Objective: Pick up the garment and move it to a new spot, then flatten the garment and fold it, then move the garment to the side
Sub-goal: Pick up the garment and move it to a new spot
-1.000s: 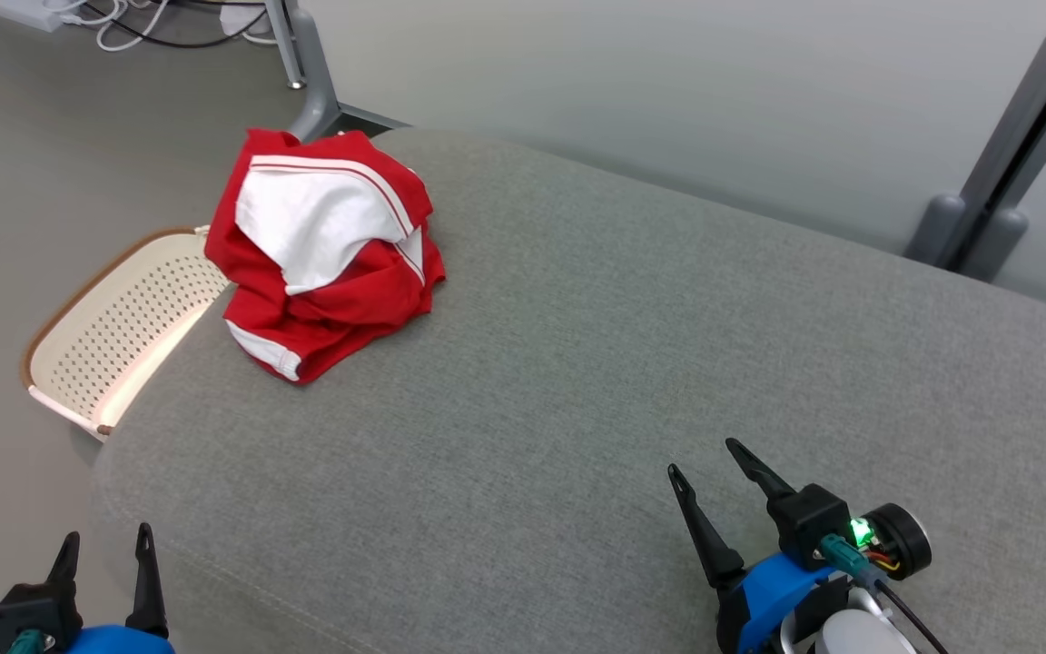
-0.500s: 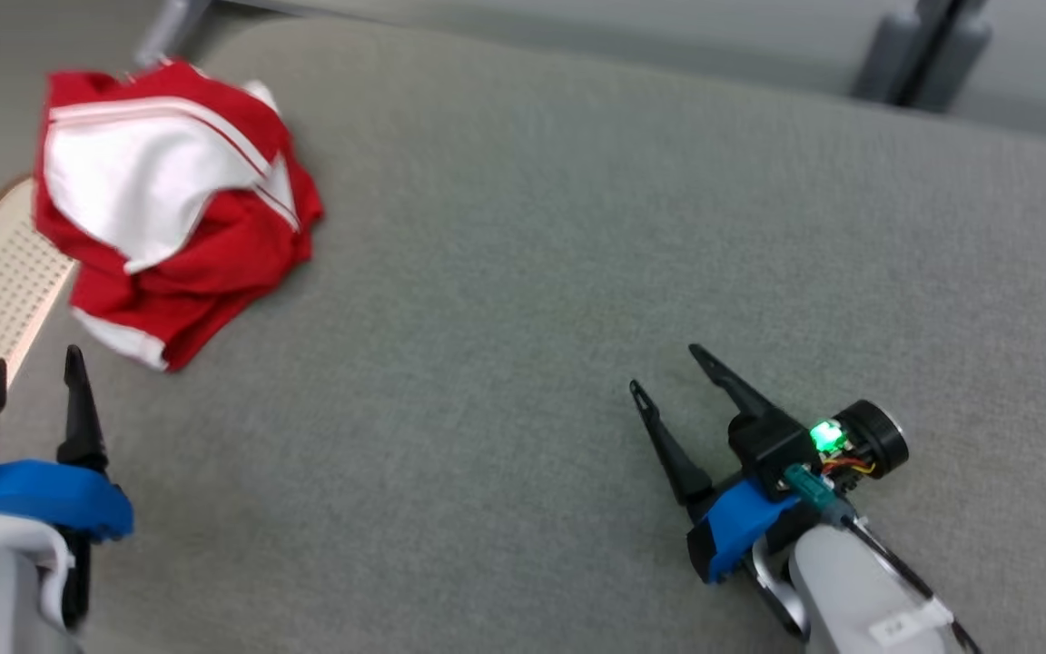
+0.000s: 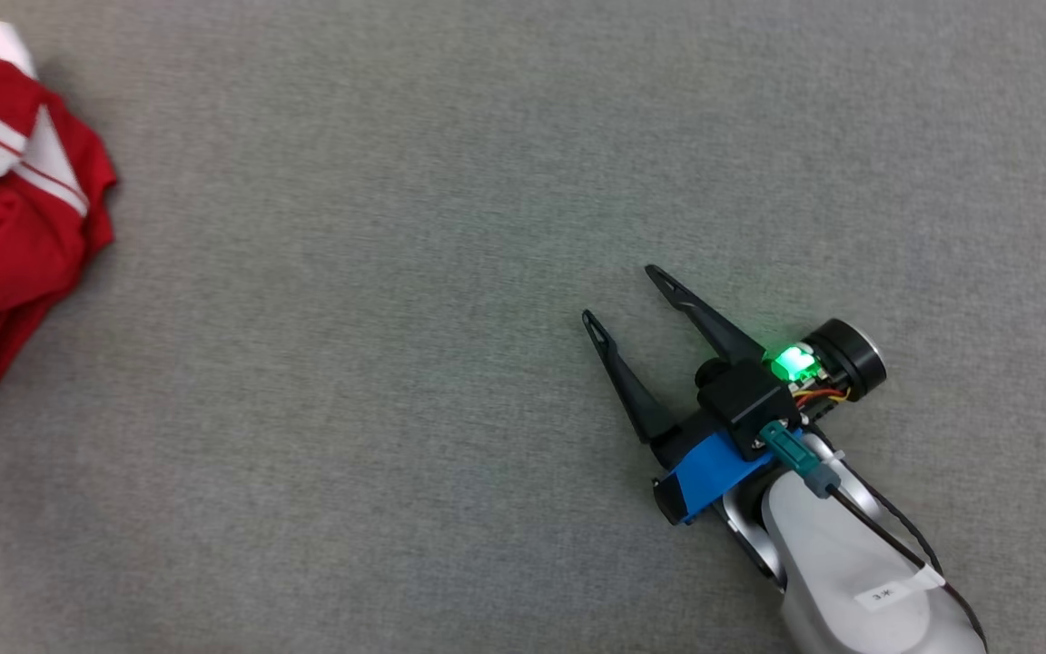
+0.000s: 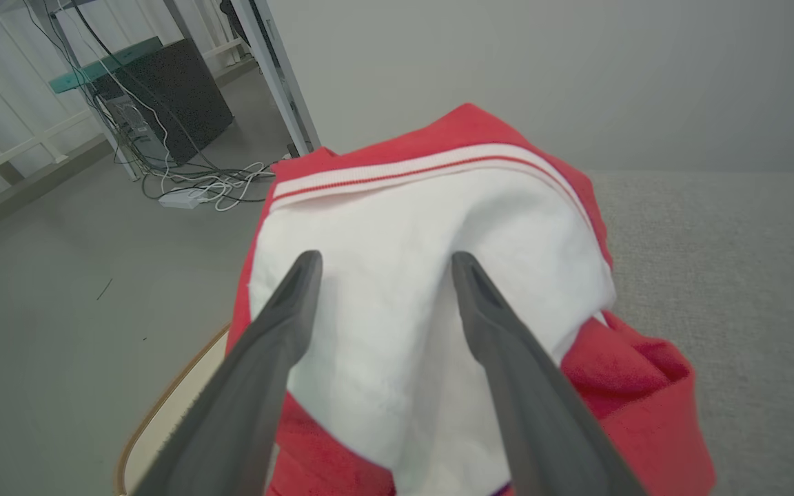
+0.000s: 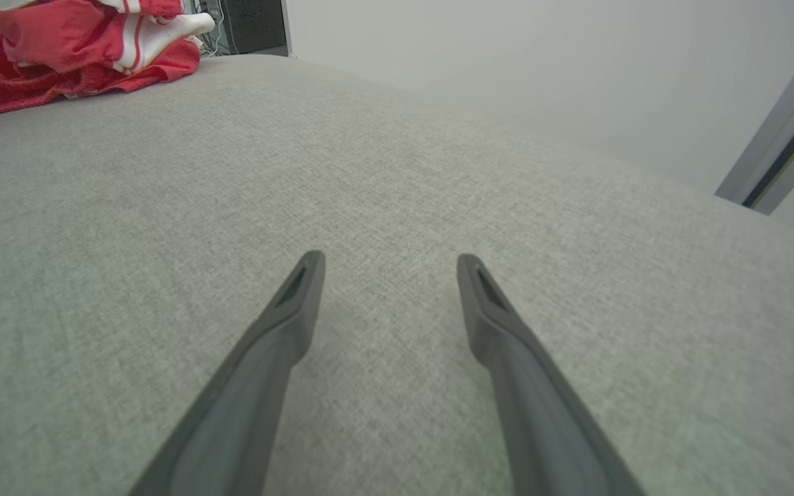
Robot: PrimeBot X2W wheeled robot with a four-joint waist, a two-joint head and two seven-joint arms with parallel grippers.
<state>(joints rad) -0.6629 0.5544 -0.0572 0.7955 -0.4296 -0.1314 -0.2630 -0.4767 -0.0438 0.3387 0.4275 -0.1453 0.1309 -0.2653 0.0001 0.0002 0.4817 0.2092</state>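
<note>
The garment is a crumpled red and white piece lying on the grey cushioned surface, cut off by the left edge of the head view. Seen from the left wrist, the garment sits close in front of my left gripper, whose fingers stand open over its white panel with nothing between them. My right gripper hovers open above bare grey fabric, well to the right of the garment. From the right wrist the garment shows far off at the upper left, and my right gripper is open.
A perforated cream basket's rim lies below the garment, beside the cushion's edge. Cables, a power strip and a dark box sit on the floor beyond. A grey post stands at the cushion's far right.
The head camera has tilted down and swung right, so the garment slid to the view's left edge and the left gripper left the picture. The right gripper stays open over the cushion.
</note>
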